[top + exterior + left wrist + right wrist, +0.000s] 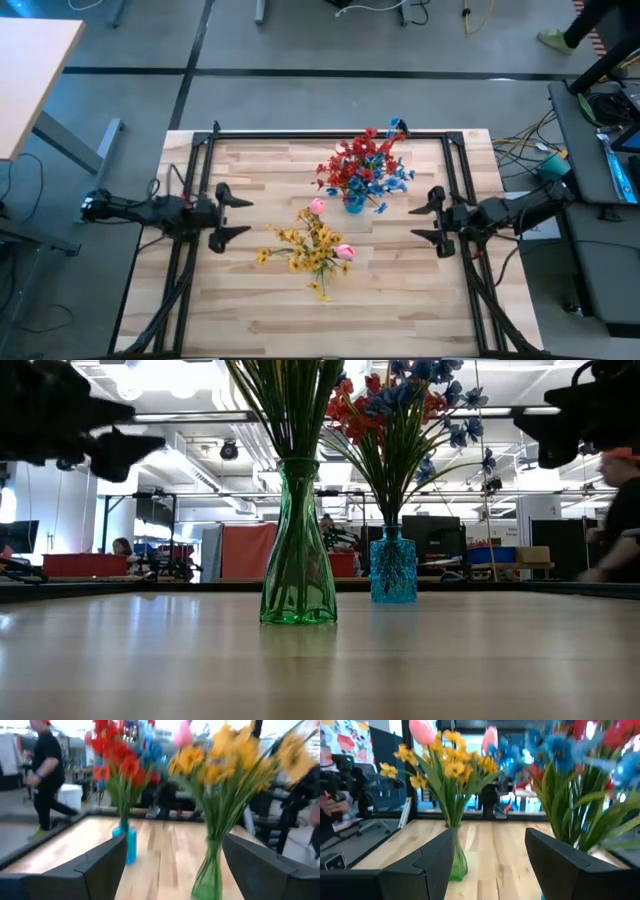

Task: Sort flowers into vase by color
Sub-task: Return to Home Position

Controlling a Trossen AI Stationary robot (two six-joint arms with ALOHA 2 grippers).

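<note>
Red flowers (352,160) and blue flowers (392,180) stand in the blue vase (393,575), far of the desk's (250,310) centre. Yellow flowers (305,250) with pink buds (317,206) fill the green vase (298,570), nearer. At the desk's left hovers the left gripper (245,217), at its right the right gripper (413,222). Both have their fingers spread, holding nothing.

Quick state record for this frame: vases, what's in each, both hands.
green vase: middle of table, holds yellow flowers plus two pink buds
blue vase: nearer the right arm, holds red flowers and blue flowers
left hand: open, empty, over table's left side
right hand: open, empty, over table's right side
loose stems: none visible
</note>
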